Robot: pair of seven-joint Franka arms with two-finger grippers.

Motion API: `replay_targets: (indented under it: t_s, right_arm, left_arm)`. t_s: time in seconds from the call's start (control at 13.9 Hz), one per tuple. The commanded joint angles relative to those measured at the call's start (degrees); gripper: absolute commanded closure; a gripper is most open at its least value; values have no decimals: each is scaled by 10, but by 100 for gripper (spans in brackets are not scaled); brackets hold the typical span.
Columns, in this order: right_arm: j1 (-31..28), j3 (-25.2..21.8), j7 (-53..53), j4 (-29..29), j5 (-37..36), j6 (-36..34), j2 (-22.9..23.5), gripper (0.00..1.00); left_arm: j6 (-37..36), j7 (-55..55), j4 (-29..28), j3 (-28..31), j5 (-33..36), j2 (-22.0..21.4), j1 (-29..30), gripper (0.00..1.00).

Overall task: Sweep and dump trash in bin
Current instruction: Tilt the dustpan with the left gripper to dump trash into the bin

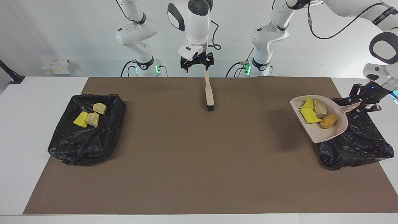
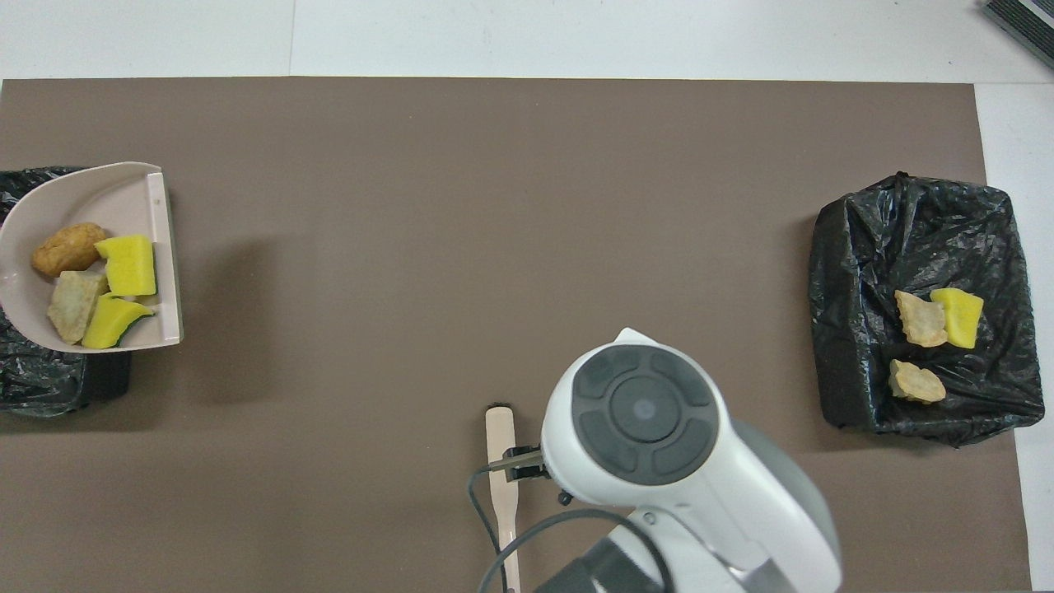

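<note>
Brown mat point(image 1: 192, 161): covers the bench point(image 1: 31, 124), everything sits on it.
Bins: 2 black bag-lined bins, one at each end of the bench.
Bin at right arm's end point(image 1: 85, 133): 3 scraps of trash in it, 1 yellow sponge piece point(image 1: 80, 120), 2 tan lumps point(image 1: 99, 108) point(image 1: 92, 119).
Brush point(image 1: 210, 93): 1, beige, lies flat at mid-bench near the robots' edge, bristles pointing away from them.
Right claw point(image 1: 196, 63): raised near the brush's bristle end, fingers spread wide, holding nothing.
Dustpan point(image 1: 323, 132): 1, beige, lifted off the mat, over the edge of the bin at left arm's end point(image 1: 357, 146), roughly level.
Trash in dustpan: 4 scraps, 1 yellow sponge point(image 1: 309, 115), 1 yellow-and-green sponge point(image 2: 111, 321), 1 tan lump point(image 1: 320, 108), 1 orange lump point(image 1: 328, 121).
Left claw point(image 1: 363, 99): clamped on the dustpan handle, over that same bin.
Trash total: 7, none loose on the mat.
</note>
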Motion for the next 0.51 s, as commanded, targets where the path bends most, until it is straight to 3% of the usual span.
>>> replay_targets:
  t_s: [0.0,0.22,0.43]
  right_arm:
    - [-66,5,-77,47,-5,-36,4,0]
    - [-127,3,-158,67,-8,-45,3,0]
    - [-172,3,-232,94,-60,-59,4,0]
  left_arm:
    - [-21,37,38,-9,-11,17,44,100]
    - [-20,76,87,-6,-6,37,66,100]
    - [-1,83,95,1,33,32,70,100]
